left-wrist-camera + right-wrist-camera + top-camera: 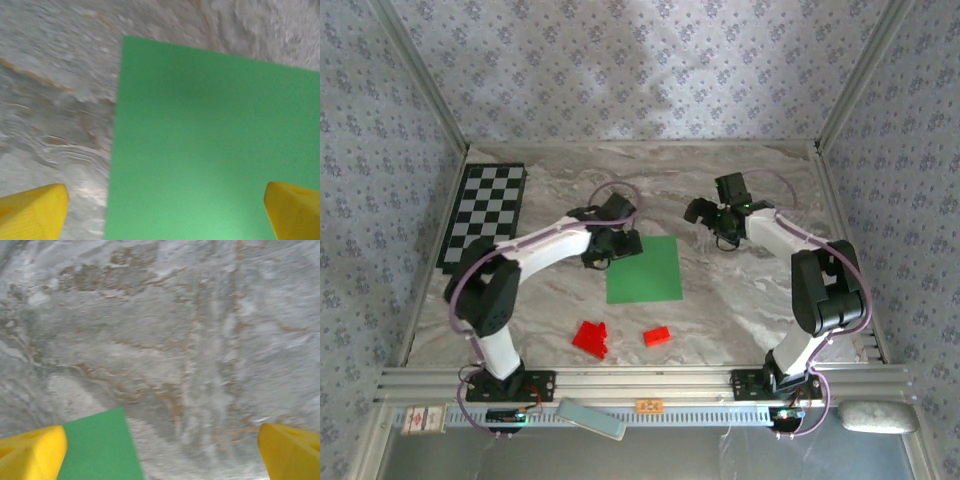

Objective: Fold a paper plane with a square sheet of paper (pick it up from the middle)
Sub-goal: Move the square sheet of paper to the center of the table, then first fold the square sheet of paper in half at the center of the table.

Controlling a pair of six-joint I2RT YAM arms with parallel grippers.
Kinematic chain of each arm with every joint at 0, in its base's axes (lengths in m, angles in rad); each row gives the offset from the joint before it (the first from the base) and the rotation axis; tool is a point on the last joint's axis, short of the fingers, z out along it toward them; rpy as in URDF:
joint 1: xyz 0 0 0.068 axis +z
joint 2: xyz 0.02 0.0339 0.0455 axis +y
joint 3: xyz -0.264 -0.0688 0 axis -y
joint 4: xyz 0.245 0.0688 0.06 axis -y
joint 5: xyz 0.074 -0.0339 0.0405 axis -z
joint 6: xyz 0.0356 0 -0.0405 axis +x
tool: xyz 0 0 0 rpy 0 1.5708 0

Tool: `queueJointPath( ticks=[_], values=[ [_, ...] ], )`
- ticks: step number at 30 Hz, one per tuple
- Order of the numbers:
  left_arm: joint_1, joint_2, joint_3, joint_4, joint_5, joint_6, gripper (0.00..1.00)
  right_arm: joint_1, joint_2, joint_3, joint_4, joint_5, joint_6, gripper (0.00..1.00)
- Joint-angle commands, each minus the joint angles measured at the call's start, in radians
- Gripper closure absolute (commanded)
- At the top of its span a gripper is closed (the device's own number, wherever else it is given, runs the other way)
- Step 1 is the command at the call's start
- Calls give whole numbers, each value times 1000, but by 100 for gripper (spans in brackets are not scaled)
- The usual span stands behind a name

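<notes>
Sheet vs. tools: we log the square sheet of paper (pixel 643 268) lying flat and unfolded on the marbled table (pixel 740 290), roughly midway between the two arms.

The left gripper (pixel 612 246) hangs over the sheet's far left corner. In the left wrist view its jaws stand wide, nothing between them. One yellow fingertip (pixel 30 212) is over bare marble and the other over the green. The sheet's left edge (pixel 114 150) runs up between them.

The right gripper (pixel 705 212) sits off the far right corner, apart from the paper. In the right wrist view it is also spread wide and empty. One corner of the sheet (pixel 97 447) shows just beside its left fingertip (pixel 30 452), and the rest under it is marble.

Counts:
- Green sheets: one.
- Red blocks: two separate red pieces near the front edge, a larger one (pixel 590 338) and a smaller one (pixel 657 336). We cannot tell whether the larger is a single block.
- Checkered board (pixel 485 212): one, at the far left, well apart from the sheet.
- Grippers: two.
</notes>
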Motion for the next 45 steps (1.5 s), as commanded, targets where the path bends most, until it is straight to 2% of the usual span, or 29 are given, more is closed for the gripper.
queueJointPath(
  ticks=[1,9,16,21,25,33,38,45],
  values=[
    [-53,103,119,-147,-60,-54,0,-48,-41,-22,29,-71,-118,0],
    [-102,311,333,-257,-26,-26,2,-112,-37,-27,9,-92,-130,0],
    [-101,346,290,-243,52,94,3,-119,-27,-22,-2,-97,-125,0],
    [-101,343,210,-230,145,315,4,-120,-27,-19,-7,-97,-119,0],
    [-97,314,187,-254,144,454,4,-118,-25,-14,-10,-98,-116,0],
    [-87,256,324,-272,118,356,2,-115,-22,-6,-22,-91,-119,1],
    [-97,251,340,-297,106,290,2,-116,-23,-6,-27,-88,-121,1],
    [-107,305,333,-334,101,326,4,-116,-14,-4,-33,-83,-117,1]
  ],
)
